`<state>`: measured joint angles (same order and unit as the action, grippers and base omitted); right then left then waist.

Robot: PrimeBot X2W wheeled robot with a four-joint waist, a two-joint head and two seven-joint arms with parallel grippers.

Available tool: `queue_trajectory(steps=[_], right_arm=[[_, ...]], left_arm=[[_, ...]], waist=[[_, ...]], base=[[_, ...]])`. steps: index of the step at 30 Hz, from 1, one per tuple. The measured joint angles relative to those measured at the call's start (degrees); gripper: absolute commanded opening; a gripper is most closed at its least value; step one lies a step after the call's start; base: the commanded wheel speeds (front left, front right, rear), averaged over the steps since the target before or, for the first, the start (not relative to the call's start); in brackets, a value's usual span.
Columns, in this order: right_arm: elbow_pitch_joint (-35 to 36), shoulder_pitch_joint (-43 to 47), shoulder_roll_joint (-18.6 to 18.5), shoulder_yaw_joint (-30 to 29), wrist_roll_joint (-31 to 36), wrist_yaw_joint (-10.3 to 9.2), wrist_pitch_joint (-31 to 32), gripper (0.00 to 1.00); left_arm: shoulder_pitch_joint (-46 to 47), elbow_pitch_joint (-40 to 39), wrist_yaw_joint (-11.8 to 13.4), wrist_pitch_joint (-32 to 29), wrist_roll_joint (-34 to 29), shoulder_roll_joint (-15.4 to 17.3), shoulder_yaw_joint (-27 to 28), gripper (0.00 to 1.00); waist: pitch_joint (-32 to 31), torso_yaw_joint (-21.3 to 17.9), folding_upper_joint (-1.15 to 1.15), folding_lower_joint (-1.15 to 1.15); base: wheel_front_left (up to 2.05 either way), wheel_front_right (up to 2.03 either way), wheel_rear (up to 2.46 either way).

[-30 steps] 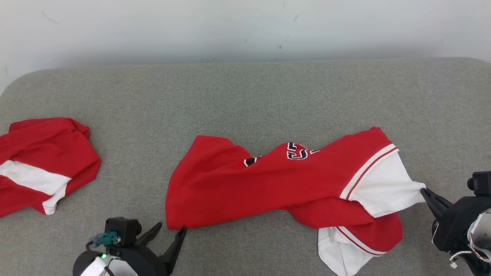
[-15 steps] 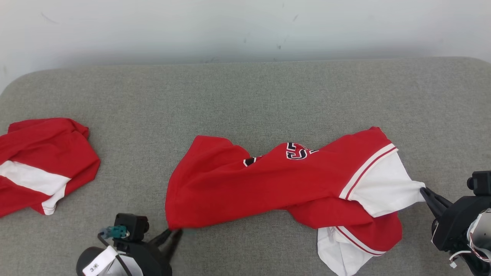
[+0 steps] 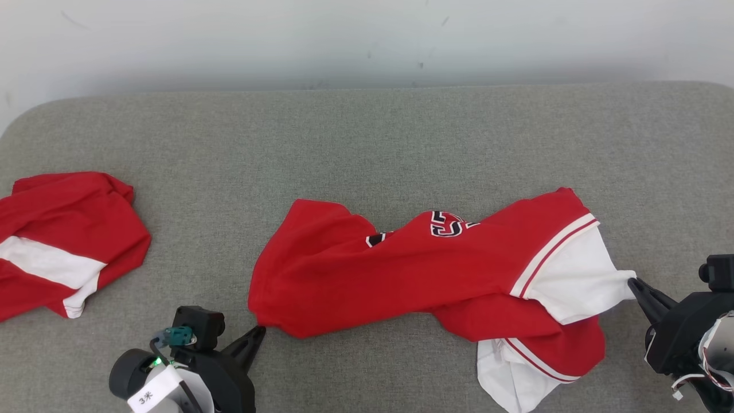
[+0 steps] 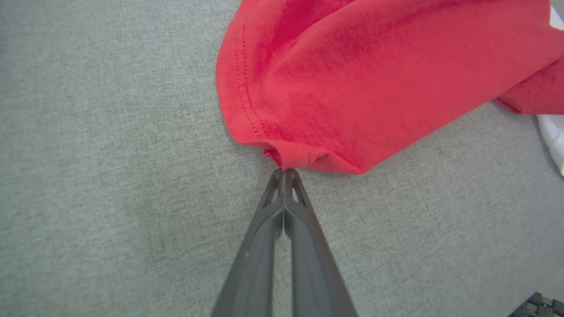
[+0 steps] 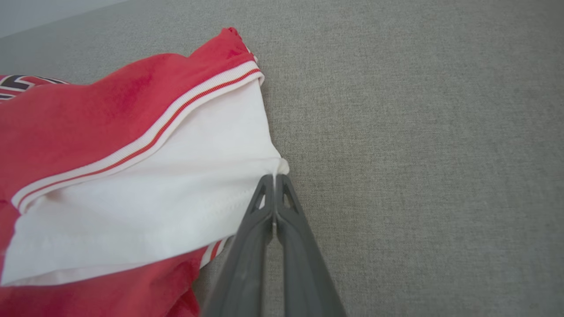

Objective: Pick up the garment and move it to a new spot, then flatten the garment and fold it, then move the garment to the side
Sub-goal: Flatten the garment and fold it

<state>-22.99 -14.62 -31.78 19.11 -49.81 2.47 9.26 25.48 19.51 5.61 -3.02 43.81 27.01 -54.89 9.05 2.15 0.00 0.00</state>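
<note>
garment (image 3: pixel 401 275) clamped at 2 ends by closed left gripper (image 3: pixel 261 330) and right gripper (image 3: pixel 632 281), 1 other garment (image 3: pixel 63 229) apart.

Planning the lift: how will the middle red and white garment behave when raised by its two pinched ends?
Probably floppy: the garment lies in soft twisted folds, so its middle should sag between the left gripper and right gripper. Likely light, being thin cloth. Each grip holds only a small bit of edge, so a sharp pull might free it.
</note>
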Motion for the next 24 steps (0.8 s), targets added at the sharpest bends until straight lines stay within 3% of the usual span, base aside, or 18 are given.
queue_trajectory(steps=[4,5,6,23,24], right_arm=[[-0.1,0.0,0.0,0.0,0.0,0.04,-0.2,0.00],[-0.2,0.0,0.0,0.0,0.0,0.04,-0.2,0.00],[-0.2,0.0,0.0,0.0,0.0,0.05,-0.2,0.00],[-0.5,-0.1,0.1,0.3,0.0,0.14,-0.2,0.00],[-0.5,-0.1,0.1,0.4,0.0,0.15,-0.2,0.00]], left_arm=[[0.0,-0.1,0.4,-0.5,-0.3,0.1,0.0,0.01],[0.0,-0.1,0.4,-0.5,-0.4,0.1,0.0,0.62],[0.0,-0.1,0.5,-0.5,-0.4,0.1,0.1,1.00],[1.0,-0.9,0.9,-2.6,-3.5,-0.2,-1.4,1.00],[1.2,-0.7,0.9,-2.6,-3.6,-0.3,-1.5,0.91]], waist=[[-0.1,0.2,0.00,0.00],[-0.1,0.2,0.00,0.00],[-0.2,0.3,0.00,0.00],[0.1,0.4,0.00,0.00],[0.2,0.3,0.00,0.00]], base=[[0.00,0.00,0.00],[0.00,0.00,0.00],[0.00,0.00,0.00],[0.00,0.00,0.00],[0.00,0.00,0.00]])
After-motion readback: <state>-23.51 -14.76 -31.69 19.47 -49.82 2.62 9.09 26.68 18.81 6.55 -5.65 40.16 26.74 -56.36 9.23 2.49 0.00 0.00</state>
